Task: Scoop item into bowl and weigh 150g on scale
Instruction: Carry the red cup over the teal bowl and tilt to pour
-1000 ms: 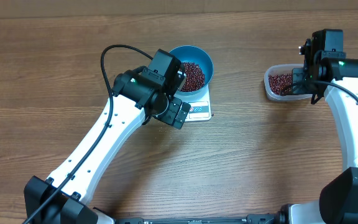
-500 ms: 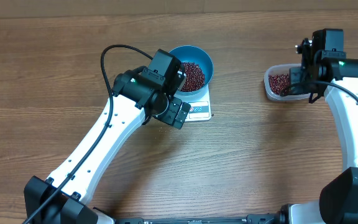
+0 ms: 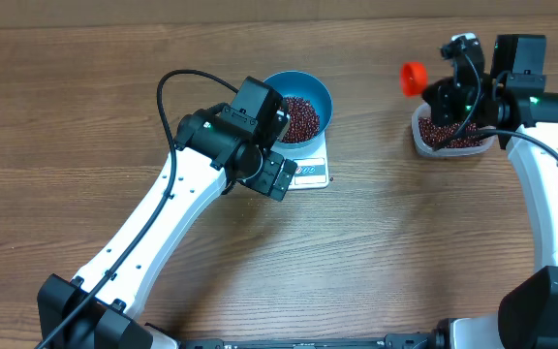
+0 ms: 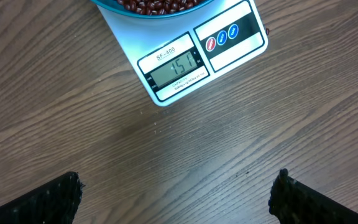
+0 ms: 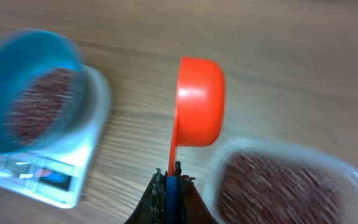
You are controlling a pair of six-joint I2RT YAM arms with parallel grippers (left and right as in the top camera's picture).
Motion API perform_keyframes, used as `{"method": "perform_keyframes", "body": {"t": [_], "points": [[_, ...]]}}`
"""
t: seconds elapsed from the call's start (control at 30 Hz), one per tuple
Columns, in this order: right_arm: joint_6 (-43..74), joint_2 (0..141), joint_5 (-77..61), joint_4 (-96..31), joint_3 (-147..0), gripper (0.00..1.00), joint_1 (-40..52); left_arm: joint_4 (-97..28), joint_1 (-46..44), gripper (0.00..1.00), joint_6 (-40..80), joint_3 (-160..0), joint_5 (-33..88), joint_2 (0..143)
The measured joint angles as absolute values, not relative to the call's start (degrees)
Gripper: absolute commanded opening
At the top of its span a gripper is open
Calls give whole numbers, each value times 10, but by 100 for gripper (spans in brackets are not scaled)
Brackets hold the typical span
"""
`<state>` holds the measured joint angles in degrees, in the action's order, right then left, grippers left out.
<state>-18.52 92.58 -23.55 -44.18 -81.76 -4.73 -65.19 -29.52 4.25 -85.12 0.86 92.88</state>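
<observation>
Hovering with jaws wide apart, the left gripper (image 4: 178, 190) is facing the scale (image 4: 197, 56), probably to read it, while the blue bowl (image 3: 308, 85) of beans (image 3: 300, 118) is resting there, and farther off the right gripper (image 5: 169, 180) is pinching an orange scoop (image 5: 199, 102) near the clear tub (image 3: 417, 131).

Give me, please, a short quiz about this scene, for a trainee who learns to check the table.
1. True or false: the bowl of beans stands on the scale.
2. What do the right fingers hold? A) the tub B) the orange scoop C) nothing
3. Fill in: the left fingers are ____.
Key: 1 true; 2 B; 3 open.
</observation>
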Motion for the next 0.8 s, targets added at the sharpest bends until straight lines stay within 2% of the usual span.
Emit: {"method": "perform_keyframes", "body": {"t": [0.2,0.37,0.8], "points": [[-239,925,-331,-422,-817,3,14,-652,-295,100,43,-851,9,929],[-276,925,-353,-409,-818,4,92,-652,-295,99,43,-851,9,929],[-300,952,-287,-372,-818,3,170,-652,-295,100,43,-851,9,929]]}}
